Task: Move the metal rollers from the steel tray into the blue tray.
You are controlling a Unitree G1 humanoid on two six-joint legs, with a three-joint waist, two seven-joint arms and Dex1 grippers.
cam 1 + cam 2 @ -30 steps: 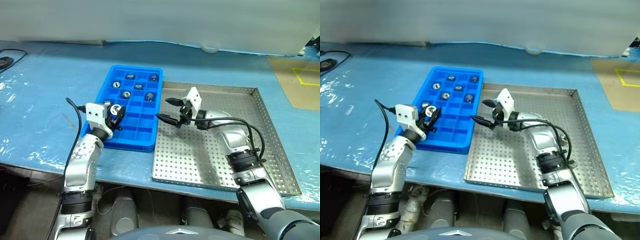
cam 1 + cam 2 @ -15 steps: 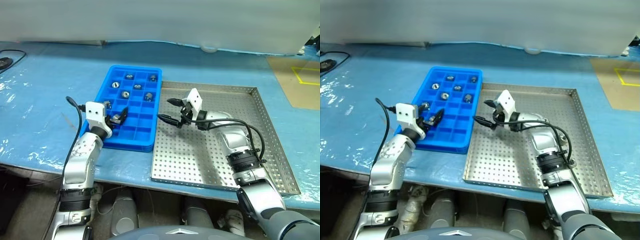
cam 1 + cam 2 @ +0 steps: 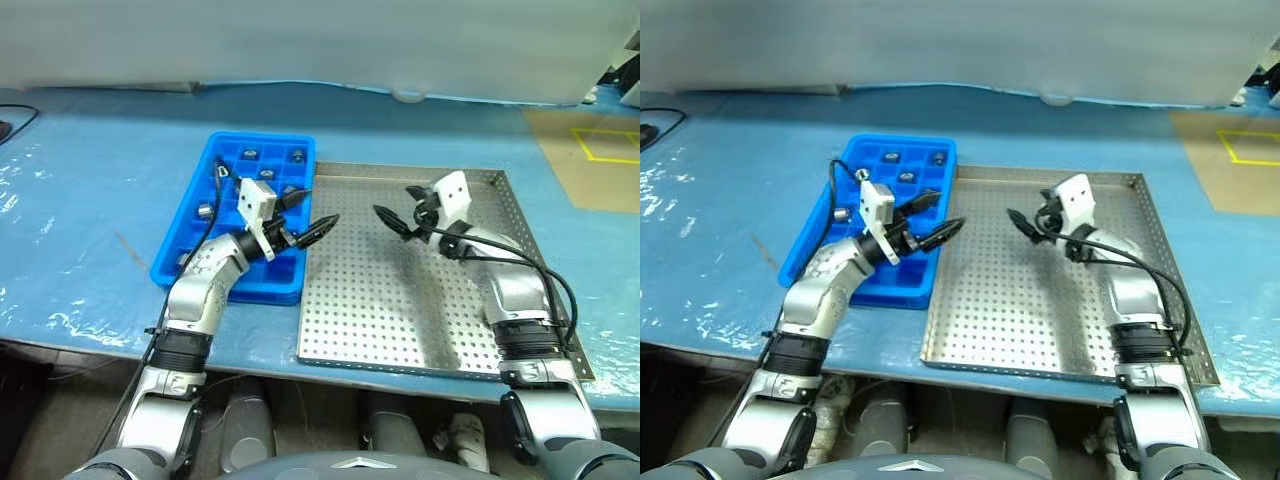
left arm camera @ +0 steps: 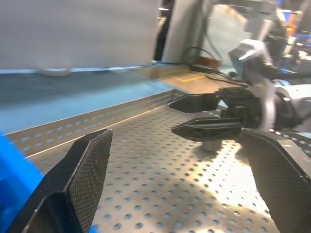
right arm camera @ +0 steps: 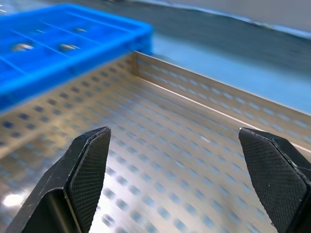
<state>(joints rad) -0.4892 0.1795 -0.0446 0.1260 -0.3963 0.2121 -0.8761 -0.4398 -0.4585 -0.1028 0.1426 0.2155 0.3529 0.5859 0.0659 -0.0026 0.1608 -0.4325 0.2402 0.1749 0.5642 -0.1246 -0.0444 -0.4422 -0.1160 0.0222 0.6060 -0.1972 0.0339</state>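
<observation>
1. Presently, the steel tray [image 3: 400,330] lies on a blue-covered table [image 3: 90,180], its perforated floor bare wherever the head views reach it.
2. The blue tray [image 3: 190,250] sits directly beside the steel tray on the robot's left, their long rims side by side and touching or nearly so.
3. The metal rollers [image 3: 249,153] rest in the compartments of the blue tray. Several lie in the far rows, and one more [image 3: 203,210] lies in a compartment along the tray's left edge. Part of the tray is hidden behind the left arm, so a full count cannot be given.
4. One small silvery piece [image 4: 210,144] shows in the left wrist view on the steel tray floor beneath the right gripper's fingers. It is too blurred to say whether it is a roller.
5. The left gripper [image 3: 308,213] hangs over the seam where the two trays meet, pointing towards the steel tray. Its jaws stand spread wide with nothing between them.
6. The right gripper [image 3: 393,219] hangs above the far middle of the steel tray, pointing back towards the blue tray. Its jaws are likewise spread and empty; the right wrist view shows bare perforated floor between the fingers [image 5: 82,170].
7. The two grippers face each other across the tray floor, apart.
</observation>
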